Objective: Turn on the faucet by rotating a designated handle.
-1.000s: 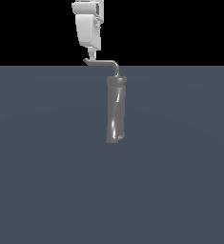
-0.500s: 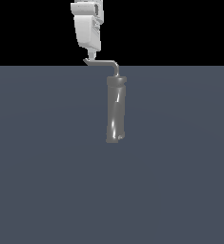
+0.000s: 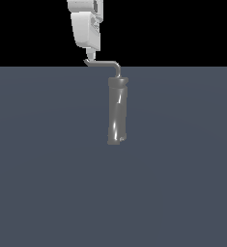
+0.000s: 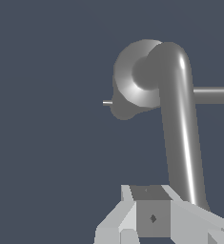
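Only the hand has moved slightly: hand (image 3: 89,53) hangs at the far tip of the handle (image 3: 104,64) above the faucet (image 3: 117,111); its grip cannot be told.

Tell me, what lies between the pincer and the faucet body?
Only the handle, a thin bent rod, runs from the pincer to the faucet collar in the exterior view.

Faucet (image 3: 117,112): glossy dark-grey cylinder, upright. Handle (image 3: 105,63): thin bent rod on top, tip apparently toward exterior view's left.
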